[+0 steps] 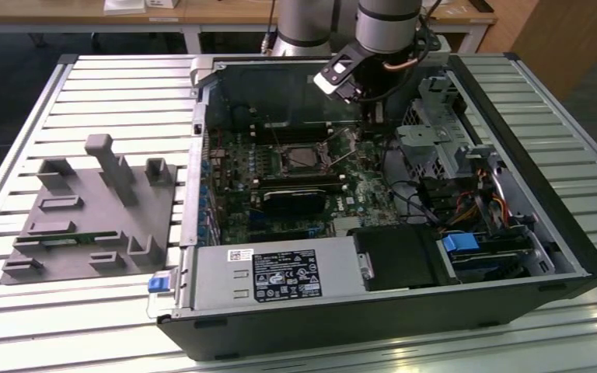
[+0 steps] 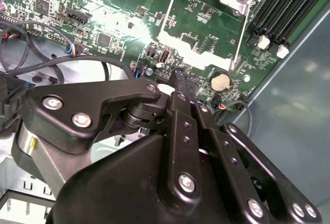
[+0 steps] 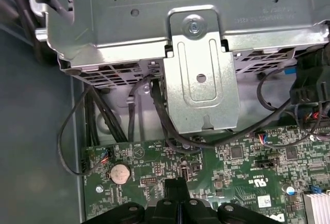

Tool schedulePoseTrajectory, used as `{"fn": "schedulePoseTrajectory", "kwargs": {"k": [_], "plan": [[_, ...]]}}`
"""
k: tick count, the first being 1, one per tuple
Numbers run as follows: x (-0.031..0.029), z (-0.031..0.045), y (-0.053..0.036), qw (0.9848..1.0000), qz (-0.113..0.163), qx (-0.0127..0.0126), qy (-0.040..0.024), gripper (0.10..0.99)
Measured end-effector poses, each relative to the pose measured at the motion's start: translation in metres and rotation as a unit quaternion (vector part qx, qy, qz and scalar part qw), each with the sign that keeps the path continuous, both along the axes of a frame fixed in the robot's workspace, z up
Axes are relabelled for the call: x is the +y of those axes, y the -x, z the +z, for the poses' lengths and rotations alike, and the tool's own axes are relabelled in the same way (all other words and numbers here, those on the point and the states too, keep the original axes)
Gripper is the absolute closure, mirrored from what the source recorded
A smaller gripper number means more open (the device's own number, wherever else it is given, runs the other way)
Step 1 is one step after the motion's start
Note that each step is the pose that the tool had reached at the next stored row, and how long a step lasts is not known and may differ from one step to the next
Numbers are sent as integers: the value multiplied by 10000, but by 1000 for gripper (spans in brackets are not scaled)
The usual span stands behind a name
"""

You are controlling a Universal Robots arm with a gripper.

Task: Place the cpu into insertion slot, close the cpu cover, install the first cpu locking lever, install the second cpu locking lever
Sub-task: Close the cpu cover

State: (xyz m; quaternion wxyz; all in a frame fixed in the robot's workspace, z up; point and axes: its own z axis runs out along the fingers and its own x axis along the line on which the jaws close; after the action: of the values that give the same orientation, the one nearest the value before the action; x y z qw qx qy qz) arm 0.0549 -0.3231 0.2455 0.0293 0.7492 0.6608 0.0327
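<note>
Jaws near insertion slot [image 1: 301, 158] (exterior view)

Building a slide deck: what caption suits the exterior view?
Robot arm's gripper poised over the motherboard inside an open computer case, near the insertion slot.

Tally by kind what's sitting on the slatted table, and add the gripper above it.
computer case: 1
grey fixture: 1
gripper: 1
total: 3
</note>
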Motion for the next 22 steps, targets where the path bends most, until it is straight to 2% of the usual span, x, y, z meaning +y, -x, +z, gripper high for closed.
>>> {"fn": "schedulePoseTrajectory", "kwargs": {"k": [9,15,16,17,22], "plan": [[0,-69,-18,10000,-7,18,0,980],[0,-72,-19,10000,-7,21,6,980],[0,-72,-20,10000,-7,40,6,980],[0,-73,-22,10000,-7,79,6,980],[0,-73,-33,9994,-8,337,6,980]]}}
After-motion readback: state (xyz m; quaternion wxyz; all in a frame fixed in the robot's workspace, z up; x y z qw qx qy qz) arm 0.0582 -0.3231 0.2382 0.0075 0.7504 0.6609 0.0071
